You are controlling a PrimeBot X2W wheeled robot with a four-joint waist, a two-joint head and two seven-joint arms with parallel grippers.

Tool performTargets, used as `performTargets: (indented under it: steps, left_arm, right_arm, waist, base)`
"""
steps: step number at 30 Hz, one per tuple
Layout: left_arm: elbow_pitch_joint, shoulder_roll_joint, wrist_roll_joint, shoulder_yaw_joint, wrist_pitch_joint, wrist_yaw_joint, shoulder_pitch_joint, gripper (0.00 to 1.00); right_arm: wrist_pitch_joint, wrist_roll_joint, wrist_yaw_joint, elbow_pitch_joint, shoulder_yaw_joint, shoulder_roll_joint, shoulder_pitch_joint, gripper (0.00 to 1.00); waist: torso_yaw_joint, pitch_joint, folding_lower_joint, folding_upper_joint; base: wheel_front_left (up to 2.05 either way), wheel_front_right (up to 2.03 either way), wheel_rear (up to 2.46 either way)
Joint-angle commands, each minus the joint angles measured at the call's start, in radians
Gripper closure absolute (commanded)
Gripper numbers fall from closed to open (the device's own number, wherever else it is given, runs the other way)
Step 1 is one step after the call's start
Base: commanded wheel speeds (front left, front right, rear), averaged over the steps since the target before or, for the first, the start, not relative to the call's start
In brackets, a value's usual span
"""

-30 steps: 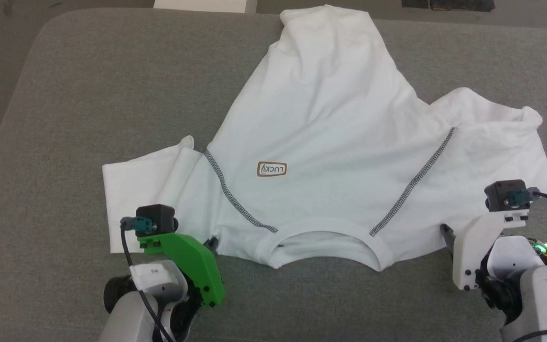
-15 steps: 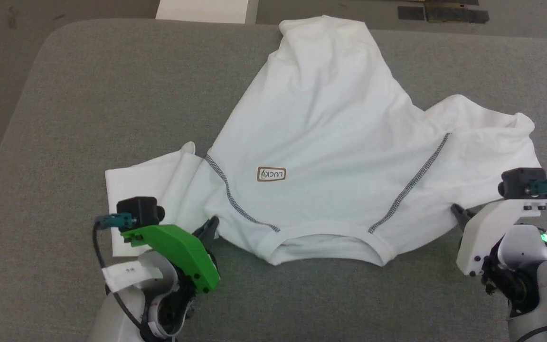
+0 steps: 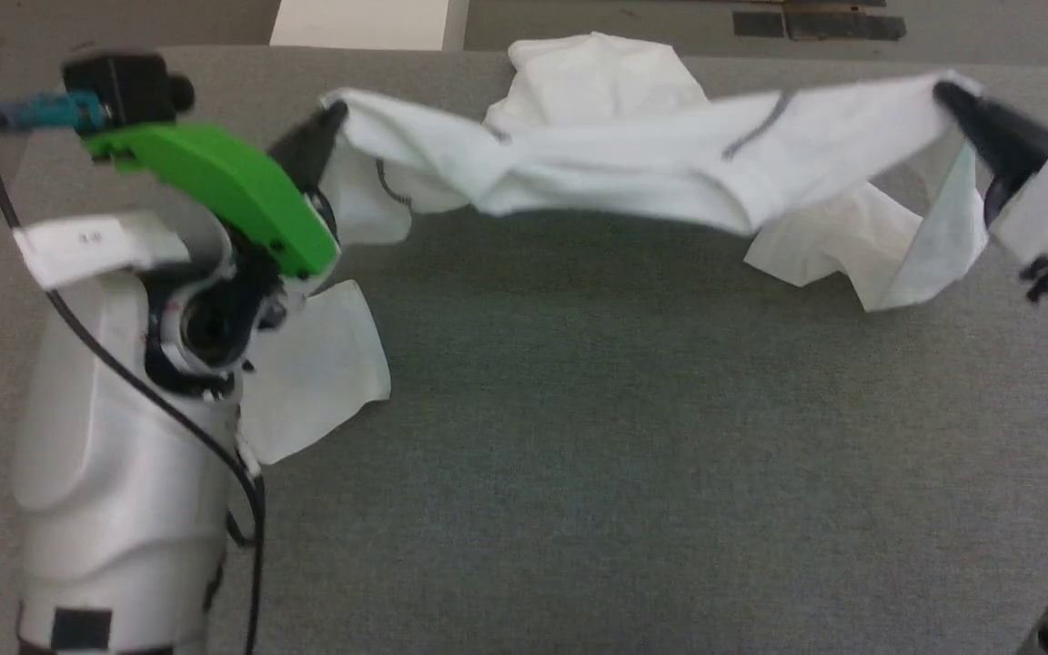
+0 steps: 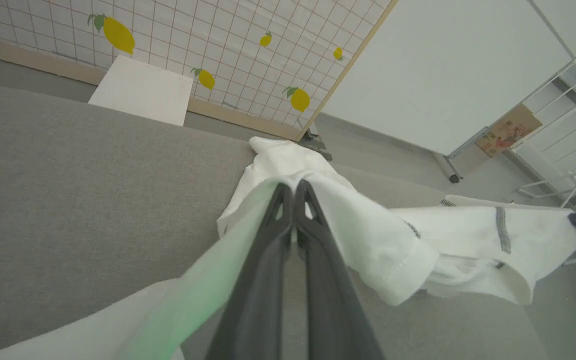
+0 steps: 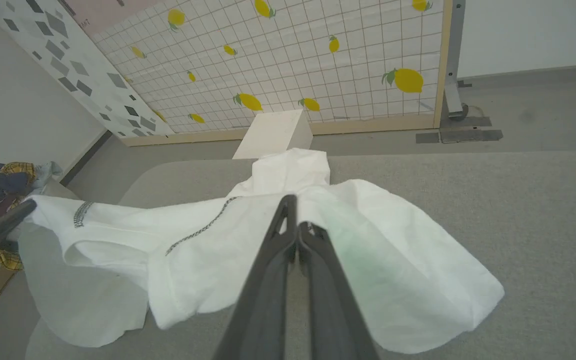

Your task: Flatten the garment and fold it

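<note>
The white garment [image 3: 633,159] hangs stretched in the air above the grey table [image 3: 579,455], its far part still resting near the table's back edge. My left gripper [image 3: 335,114] is shut on the garment's left shoulder at the upper left of the head view. At the upper right, my right gripper [image 3: 947,91] is shut on the other shoulder. Dark zigzag stitching [image 3: 765,123] shows along the raised edge. One sleeve [image 3: 315,373] dangles beside my left forearm, the other [image 3: 861,250] droops below the right gripper. In the left wrist view the fingers [image 4: 295,200] pinch cloth [image 4: 368,235]; the right wrist view shows the same grip on cloth [image 5: 393,250].
A white box [image 3: 365,23] stands on the floor beyond the table's back edge, before a lemon-patterned grid panel [image 5: 318,65]. A pile of clothes [image 5: 3,185] lies off to the left in the right wrist view. Bare grey table surface stretches in front of the lifted garment.
Both grippers have risen from the table's front and moved away from me, lifting the garment's shoulders; the right gripper closed on the cloth. The shirt went from lying flat to hanging between them.
</note>
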Motion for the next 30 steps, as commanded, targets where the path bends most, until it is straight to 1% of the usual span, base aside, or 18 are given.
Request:
performTargets:
  steps: [1,2,3,5,8,11,13,16,21,24,28,30]
  left_arm:
    - [0.035,0.022,0.025,0.004,-0.005,-0.002,-0.081,1.00]
    - [0.063,0.024,0.029,0.009,-0.011,0.001,-0.131,1.00]
    - [0.098,0.042,0.055,0.003,-0.016,0.001,-0.193,1.00]
    - [0.160,0.057,0.087,0.001,-0.037,0.004,-0.305,1.00]
    - [0.242,0.082,0.142,-0.006,-0.071,0.017,-0.463,1.00]
    - [0.319,0.109,0.217,-0.034,-0.131,0.016,-0.617,1.00]
    - [0.368,0.106,0.239,-0.032,-0.181,0.025,-0.707,1.00]
    - [0.424,0.112,0.284,-0.039,-0.276,0.035,-0.821,1.00]
    - [0.476,0.115,0.317,-0.016,-0.469,0.052,-0.955,1.00]
    - [0.510,0.116,0.319,-0.003,-0.569,0.045,-1.011,1.00]
    - [0.555,0.122,0.314,0.012,-0.666,0.031,-1.047,1.00]
    - [0.581,0.122,0.306,0.017,-0.693,0.022,-1.054,1.00]
  right_arm:
    - [0.008,-0.003,-0.001,0.027,-0.005,0.009,-0.078,1.00]
    - [0.009,-0.010,-0.001,0.048,-0.007,0.014,-0.130,1.00]
    - [0.008,-0.021,-0.001,0.078,-0.012,0.020,-0.196,1.00]
    - [-0.001,-0.050,-0.001,0.140,-0.020,0.031,-0.314,1.00]
    - [-0.037,-0.088,-0.001,0.243,-0.048,0.048,-0.487,1.00]
    - [-0.104,-0.132,-0.001,0.350,-0.083,0.056,-0.657,1.00]
    - [-0.160,-0.153,-0.001,0.418,-0.088,0.057,-0.748,1.00]
    - [-0.260,-0.142,-0.001,0.526,-0.102,0.058,-0.867,1.00]
    - [-0.440,-0.158,-0.001,0.643,-0.107,0.058,-1.007,1.00]
    - [-0.542,-0.156,-0.001,0.687,-0.100,0.058,-1.065,1.00]
    - [-0.631,-0.143,-0.001,0.720,-0.083,0.058,-1.105,1.00]
    - [-0.656,-0.130,-0.001,0.733,-0.082,0.058,-1.113,1.00]
  waist:
    - [-0.017,0.054,-0.0001,-0.0001]
    - [-0.022,0.070,-0.0001,-0.0001]
    - [-0.029,0.092,-0.0001,-0.0001]
    - [-0.041,0.133,-0.0001,-0.0001]
    - [-0.062,0.197,-0.0001,-0.0001]
    - [-0.080,0.255,-0.0001,-0.0001]
    - [-0.090,0.283,-0.0001,-0.0001]
    - [-0.103,0.311,-0.0001,-0.0001]
    - [-0.119,0.344,-0.0001,-0.0001]
    - [-0.120,0.361,-0.0001,-0.0001]
    - [-0.115,0.382,-0.0001,-0.0001]
    - [-0.111,0.390,-0.0001,-0.0001]
  base:
    - [0.00,0.00,0.00]
    - [0.00,0.00,0.00]
    - [0.00,0.00,0.00]
    - [0.00,0.00,0.00]
    - [0.00,0.00,0.00]
    - [0.00,0.00,0.00]
    - [0.00,0.00,0.00]
    - [0.00,0.00,0.00]
    - [0.00,0.00,0.00]
    - [0.00,0.00,0.00]
    - [0.00,0.00,0.00]
    - [0.00,0.00,0.00]
